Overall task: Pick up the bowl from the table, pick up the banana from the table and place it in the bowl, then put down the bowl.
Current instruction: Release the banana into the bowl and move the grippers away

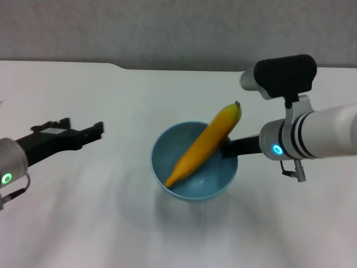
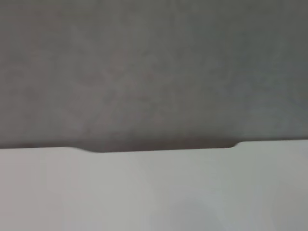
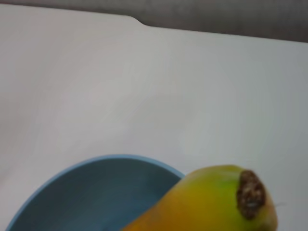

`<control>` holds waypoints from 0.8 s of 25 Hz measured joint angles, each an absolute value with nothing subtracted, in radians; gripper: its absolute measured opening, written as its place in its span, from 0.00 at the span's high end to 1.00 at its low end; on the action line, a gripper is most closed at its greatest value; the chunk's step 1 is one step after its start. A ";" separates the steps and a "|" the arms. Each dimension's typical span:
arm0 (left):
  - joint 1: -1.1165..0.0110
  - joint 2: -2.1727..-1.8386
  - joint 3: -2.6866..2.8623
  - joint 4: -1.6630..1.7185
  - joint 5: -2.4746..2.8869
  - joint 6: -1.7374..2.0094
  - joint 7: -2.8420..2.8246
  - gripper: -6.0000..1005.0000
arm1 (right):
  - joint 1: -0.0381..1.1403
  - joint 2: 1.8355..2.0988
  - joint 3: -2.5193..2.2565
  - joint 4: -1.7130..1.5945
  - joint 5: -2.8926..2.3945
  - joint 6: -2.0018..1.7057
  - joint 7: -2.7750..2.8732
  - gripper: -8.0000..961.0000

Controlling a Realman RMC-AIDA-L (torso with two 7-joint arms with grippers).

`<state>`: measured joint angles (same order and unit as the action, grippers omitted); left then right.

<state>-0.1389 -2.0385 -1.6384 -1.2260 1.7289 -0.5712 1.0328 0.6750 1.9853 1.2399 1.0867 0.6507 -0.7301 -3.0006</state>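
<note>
The light-blue bowl [image 1: 215, 181] is at the middle of the white table [image 1: 111, 89]. The yellow banana [image 1: 206, 142] lies slanted inside it, with its dark stem end sticking out over the far right rim. My right gripper [image 1: 228, 148] is shut on the bowl's right rim. I cannot tell whether the bowl rests on the table or hangs just above it. The right wrist view shows the bowl's rim [image 3: 96, 161] and the banana's stem end [image 3: 216, 202] close up. My left gripper [image 1: 83, 129] is open and empty, well to the left of the bowl.
The table's far edge has a shallow notch [image 2: 159, 147], with a grey wall [image 2: 154, 67] behind it. White tabletop [image 3: 144, 86] stretches on all sides of the bowl.
</note>
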 joint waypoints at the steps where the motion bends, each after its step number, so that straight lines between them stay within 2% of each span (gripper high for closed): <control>1: -0.132 -2.038 -1.639 -1.226 1.739 -0.557 1.033 0.10 | 0.675 1.985 1.240 1.087 0.651 -0.730 -3.001 0.94; 6: -0.108 -2.038 -1.644 -1.226 1.753 -0.514 1.041 0.10 | 0.767 1.974 1.247 0.979 0.713 -0.777 -3.001 0.94; 9: -0.106 -2.038 -1.643 -1.220 1.754 -0.502 1.059 0.10 | 0.798 1.977 1.243 0.938 0.718 -0.785 -3.002 0.94; 15: -0.106 -2.040 -1.635 -1.206 1.755 -0.497 1.065 0.10 | 0.778 1.998 1.223 0.903 0.717 -0.733 -3.002 0.94; 20: -0.106 -2.040 -1.635 -1.195 1.755 -0.492 1.064 0.10 | 0.758 2.001 1.200 0.899 0.723 -0.703 -3.002 0.94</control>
